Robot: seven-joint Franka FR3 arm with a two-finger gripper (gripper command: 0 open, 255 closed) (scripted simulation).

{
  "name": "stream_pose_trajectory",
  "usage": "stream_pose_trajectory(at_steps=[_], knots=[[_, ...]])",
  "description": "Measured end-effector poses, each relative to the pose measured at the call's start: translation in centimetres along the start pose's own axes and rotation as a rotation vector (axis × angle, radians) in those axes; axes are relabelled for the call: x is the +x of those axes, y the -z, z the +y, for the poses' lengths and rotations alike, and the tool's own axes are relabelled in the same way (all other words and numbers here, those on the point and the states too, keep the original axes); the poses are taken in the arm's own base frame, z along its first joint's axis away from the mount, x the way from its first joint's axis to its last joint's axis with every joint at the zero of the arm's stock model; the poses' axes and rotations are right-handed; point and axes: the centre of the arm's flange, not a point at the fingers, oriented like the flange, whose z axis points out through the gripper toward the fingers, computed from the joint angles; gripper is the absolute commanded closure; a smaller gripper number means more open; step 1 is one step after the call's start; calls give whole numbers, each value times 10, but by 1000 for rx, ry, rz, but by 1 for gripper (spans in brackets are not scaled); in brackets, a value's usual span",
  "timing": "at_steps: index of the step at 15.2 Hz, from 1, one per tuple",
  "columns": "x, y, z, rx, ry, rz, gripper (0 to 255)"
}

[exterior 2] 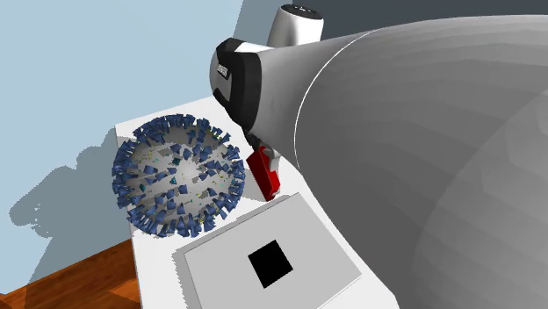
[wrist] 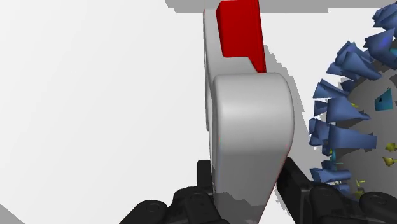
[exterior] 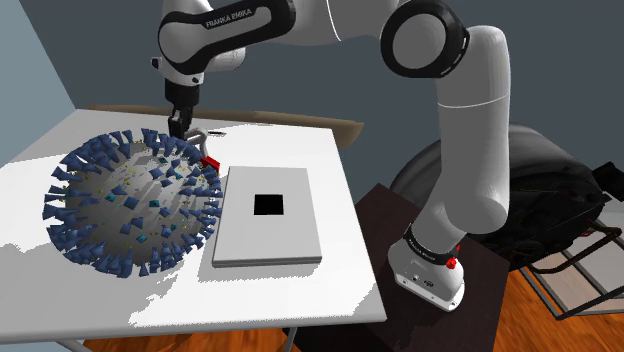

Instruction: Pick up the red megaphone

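Gripper (wrist: pixel 247 181) clasping megaphone (wrist: pixel 251 121), red-tipped (wrist view)

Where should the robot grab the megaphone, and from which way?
Hold the megaphone by its rounded grey body, coming down from above. Its two flat sides are close together, so the fingers fit around it; they sit against those sides now.

Shoulder view: red-and-white megaphone (exterior: pixel 209 160) mostly tucked behind blue-spiked grey ball (exterior: pixel 135 200) and black two-finger gripper (exterior: pixel 180 126), outline unreadable. Wrist view: megaphone sliced by picture edges at both ends; fingers (wrist: pixel 296 184) half masked behind white body; spiked ball chopped at edge. Second exterior view: huge white arm link (exterior 2: pixel 421 158) blocking much of white table (exterior 2: pixel 154 255); flat grey slab with black square (exterior 2: pixel 272 263) cut by bottom edge.
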Motion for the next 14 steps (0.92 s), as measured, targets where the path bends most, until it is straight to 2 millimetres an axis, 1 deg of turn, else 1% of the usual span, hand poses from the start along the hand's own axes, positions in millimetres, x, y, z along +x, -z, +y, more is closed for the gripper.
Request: stream_pose_trajectory(at_steps=[13,14], knots=[[13,65,-10,0,0,0,255],[13,68,-11,0,0,0,255]])
